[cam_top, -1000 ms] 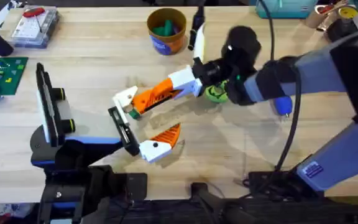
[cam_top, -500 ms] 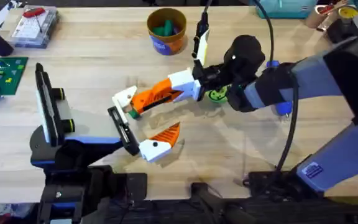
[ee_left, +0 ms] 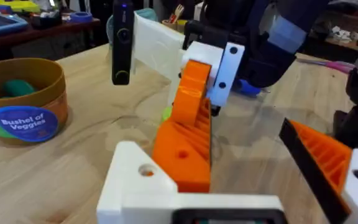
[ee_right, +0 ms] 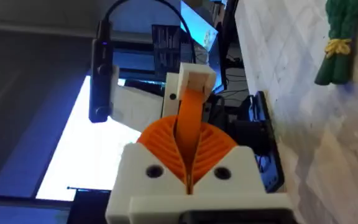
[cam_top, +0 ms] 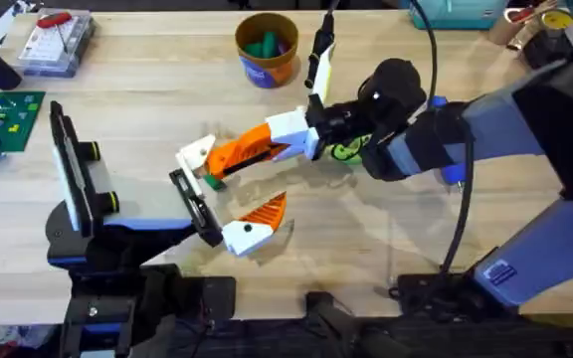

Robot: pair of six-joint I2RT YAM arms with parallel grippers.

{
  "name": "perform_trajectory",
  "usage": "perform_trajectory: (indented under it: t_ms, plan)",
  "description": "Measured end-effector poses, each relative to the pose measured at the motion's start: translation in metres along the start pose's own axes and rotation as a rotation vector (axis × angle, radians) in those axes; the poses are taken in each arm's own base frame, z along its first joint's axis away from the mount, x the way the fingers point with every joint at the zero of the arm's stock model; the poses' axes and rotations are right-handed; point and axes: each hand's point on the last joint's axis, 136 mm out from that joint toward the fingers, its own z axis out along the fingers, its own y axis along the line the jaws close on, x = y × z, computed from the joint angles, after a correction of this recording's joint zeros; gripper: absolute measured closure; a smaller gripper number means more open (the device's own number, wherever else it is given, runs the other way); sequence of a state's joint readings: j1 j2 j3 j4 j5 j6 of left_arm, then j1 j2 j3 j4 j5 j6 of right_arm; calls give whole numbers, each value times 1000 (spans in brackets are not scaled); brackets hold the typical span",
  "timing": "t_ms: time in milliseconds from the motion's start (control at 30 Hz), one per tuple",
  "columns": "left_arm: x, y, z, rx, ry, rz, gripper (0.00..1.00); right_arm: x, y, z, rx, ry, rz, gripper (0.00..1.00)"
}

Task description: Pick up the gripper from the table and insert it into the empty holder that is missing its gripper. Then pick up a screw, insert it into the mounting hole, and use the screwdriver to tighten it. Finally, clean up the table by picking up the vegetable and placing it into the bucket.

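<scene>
Right gripper pinching the gripper — above pale wooden table, near holder.

vegetable mostly hidden behind the right arm (green edge showing), screws too small

The gripper, a white block base with an orange ribbed wedge, hangs tilted above the table centre, its white base at about eight o'clock and its taper pointing toward two o'clock, where orange pads pinch it. The holder, a narrow black upright bar on a black-and-blue arm, stands just below the gripper's base at six o'clock; whether they touch is unclear. The vegetable, a dark green bundle tied with a yellow band, lies under the gripper, partly hidden. The bucket, tan-orange with a blue label, stands upright at twelve o'clock, green pieces inside.
</scene>
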State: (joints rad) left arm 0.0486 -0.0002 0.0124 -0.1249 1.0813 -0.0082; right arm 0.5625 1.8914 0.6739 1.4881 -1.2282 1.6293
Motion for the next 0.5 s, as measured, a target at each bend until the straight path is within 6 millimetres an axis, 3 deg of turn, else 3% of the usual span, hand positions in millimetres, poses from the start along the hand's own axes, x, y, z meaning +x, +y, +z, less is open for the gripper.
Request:
perform_trajectory:
  t_ms: [500]
  plan:
    - [0, -2, 0, 10, 1, -8, 10, -1, -9, -2, 9, 2, -19, 989]
